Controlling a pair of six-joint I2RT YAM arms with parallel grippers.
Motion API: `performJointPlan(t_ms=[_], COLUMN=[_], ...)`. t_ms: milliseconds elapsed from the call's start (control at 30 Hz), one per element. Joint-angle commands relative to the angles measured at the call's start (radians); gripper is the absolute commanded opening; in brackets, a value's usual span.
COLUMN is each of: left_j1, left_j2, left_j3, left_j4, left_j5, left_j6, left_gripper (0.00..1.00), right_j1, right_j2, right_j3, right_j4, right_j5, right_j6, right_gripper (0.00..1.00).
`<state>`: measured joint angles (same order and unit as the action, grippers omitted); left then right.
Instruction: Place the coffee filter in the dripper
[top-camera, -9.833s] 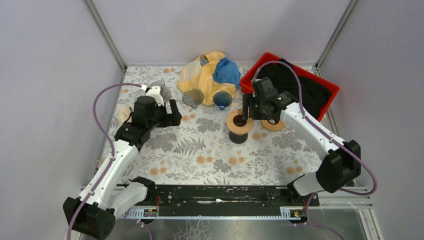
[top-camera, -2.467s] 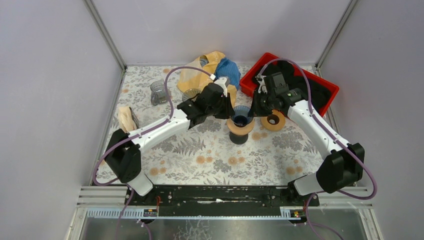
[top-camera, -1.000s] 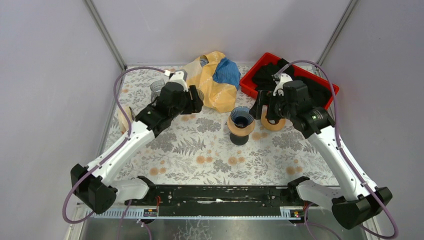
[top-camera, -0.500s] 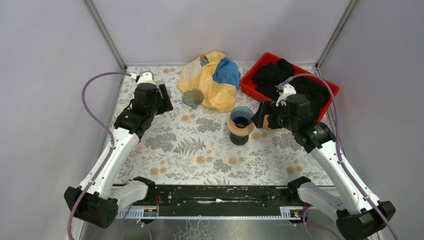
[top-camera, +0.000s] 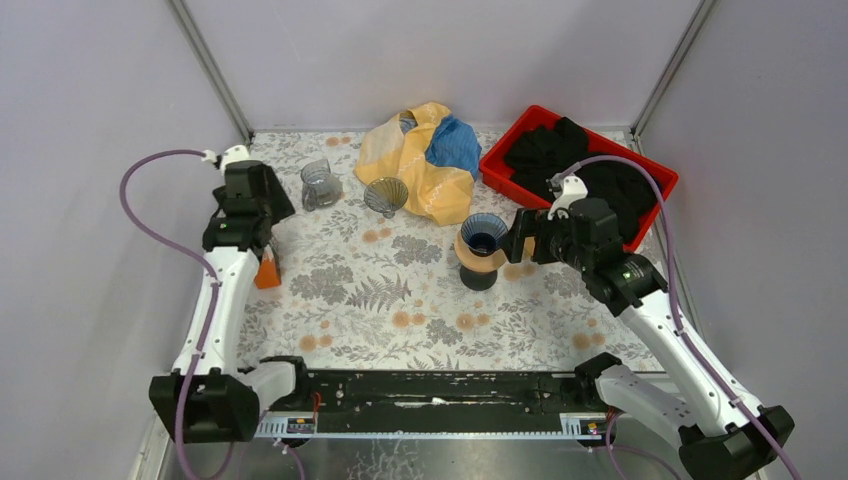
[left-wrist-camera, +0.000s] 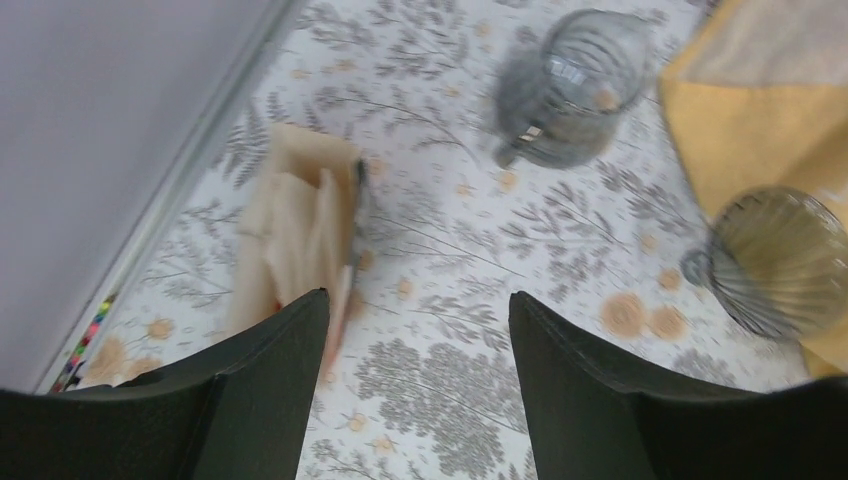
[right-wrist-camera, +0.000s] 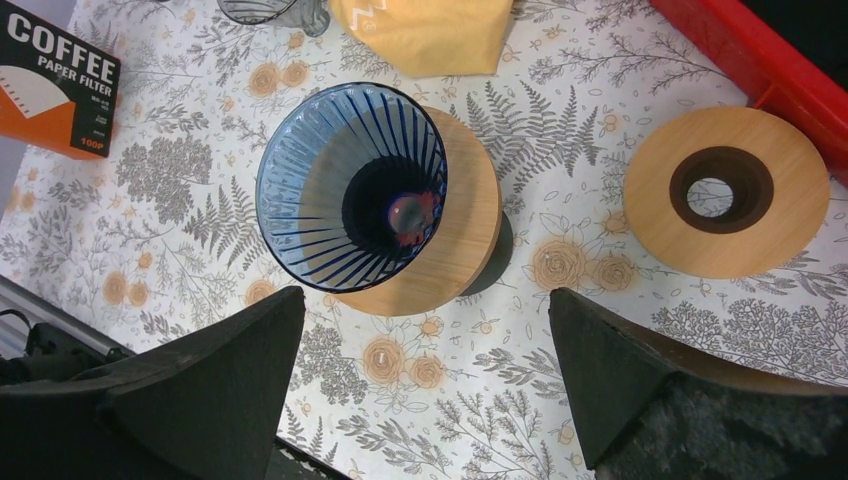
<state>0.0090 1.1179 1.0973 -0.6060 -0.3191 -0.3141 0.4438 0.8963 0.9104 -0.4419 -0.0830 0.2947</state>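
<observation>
The blue ribbed dripper (top-camera: 487, 231) sits on a round wooden stand (top-camera: 478, 262) at mid-table; it is empty inside in the right wrist view (right-wrist-camera: 350, 185). The orange coffee filter box (top-camera: 266, 272) stands at the left; beige filters (left-wrist-camera: 295, 230) show blurred in the left wrist view, and the box's printed side shows in the right wrist view (right-wrist-camera: 55, 85). My left gripper (top-camera: 262, 213) is open and empty above the table just behind the box (left-wrist-camera: 415, 300). My right gripper (top-camera: 522, 238) is open and empty just right of the dripper (right-wrist-camera: 425, 292).
A glass pitcher (top-camera: 320, 185) and a clear dripper (top-camera: 385, 195) stand at the back left. A yellow bag (top-camera: 415, 160) with a blue cloth (top-camera: 455, 145) lies behind. A red tray (top-camera: 655, 200) holds black cloth. A second wooden ring (right-wrist-camera: 725, 190) lies right of the stand.
The blue dripper came onto the wooden stand. My left arm has swung from mid-table back to the left, over the filter box. My right gripper has drawn back slightly to the right.
</observation>
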Motion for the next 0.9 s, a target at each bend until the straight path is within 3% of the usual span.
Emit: performJointPlan(t_ms=[0, 367, 867], left_j1=[0.123, 0.240, 0.319], left_j2=[0.013, 0.128, 0.303], left_j3=[0.000, 0.017, 0.047], left_j4=[0.038, 0.089, 0.105], left_j5=[0.045, 0.064, 0.164], left_j6=[0.034, 0.045, 0.059], left_gripper=[0.72, 0.52, 0.41], right_j1=[0.030, 0.065, 0.084], right_j2=[-0.023, -0.039, -0.028], right_j3=[-0.002, -0.016, -0.034], right_j4=[0.051, 0.045, 0.065], right_j5=[0.058, 0.123, 0.144], right_j6=[-0.015, -0.036, -0.048], right_gripper=[0.99, 0.99, 0.99])
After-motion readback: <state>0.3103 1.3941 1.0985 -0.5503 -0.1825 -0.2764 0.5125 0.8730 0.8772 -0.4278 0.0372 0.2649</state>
